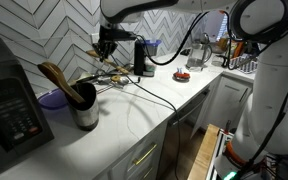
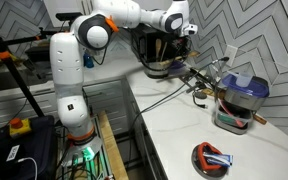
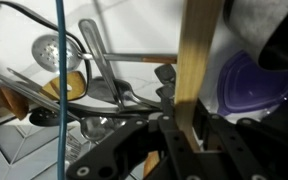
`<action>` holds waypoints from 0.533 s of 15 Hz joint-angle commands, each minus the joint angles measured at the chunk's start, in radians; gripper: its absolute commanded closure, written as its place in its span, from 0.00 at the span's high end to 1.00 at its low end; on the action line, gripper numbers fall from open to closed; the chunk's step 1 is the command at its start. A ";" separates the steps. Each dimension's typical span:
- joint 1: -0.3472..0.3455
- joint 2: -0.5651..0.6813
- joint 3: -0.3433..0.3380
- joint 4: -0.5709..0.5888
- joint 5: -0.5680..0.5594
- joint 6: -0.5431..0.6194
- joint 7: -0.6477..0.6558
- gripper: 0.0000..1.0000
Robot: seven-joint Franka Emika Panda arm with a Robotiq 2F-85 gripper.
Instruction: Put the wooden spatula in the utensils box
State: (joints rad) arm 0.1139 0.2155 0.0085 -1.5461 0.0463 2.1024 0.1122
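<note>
Wrist view: picked up, gripper [image 3: 189,132] clamped on wooden spatula [image 3: 196,70] above metal utensils [image 3: 102,72]; left to drop into utensils box [image 1: 85,114].

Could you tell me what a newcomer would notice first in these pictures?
In the wrist view, the wooden spatula stands clamped between the jaws, over a tangle of metal utensils. In an exterior view, the utensils box holds dark wooden spoons on the white counter.

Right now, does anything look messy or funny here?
Yes. Utensils lie in a tangled heap on the counter, not in the box. A black cable trails across the counter too. The gripper holds the spatula above them.
</note>
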 commanded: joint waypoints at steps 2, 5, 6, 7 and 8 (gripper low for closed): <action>-0.092 -0.173 0.029 -0.129 0.208 0.146 -0.238 0.06; -0.124 -0.267 0.017 -0.225 0.409 0.237 -0.468 0.06; -0.123 -0.284 0.012 -0.253 0.489 0.268 -0.544 0.06; -0.113 -0.297 0.009 -0.277 0.565 0.291 -0.621 0.06; -0.098 -0.297 0.007 -0.294 0.648 0.314 -0.698 0.06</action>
State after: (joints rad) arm -0.0043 -0.0195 0.0156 -1.7160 0.5028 2.3310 -0.3915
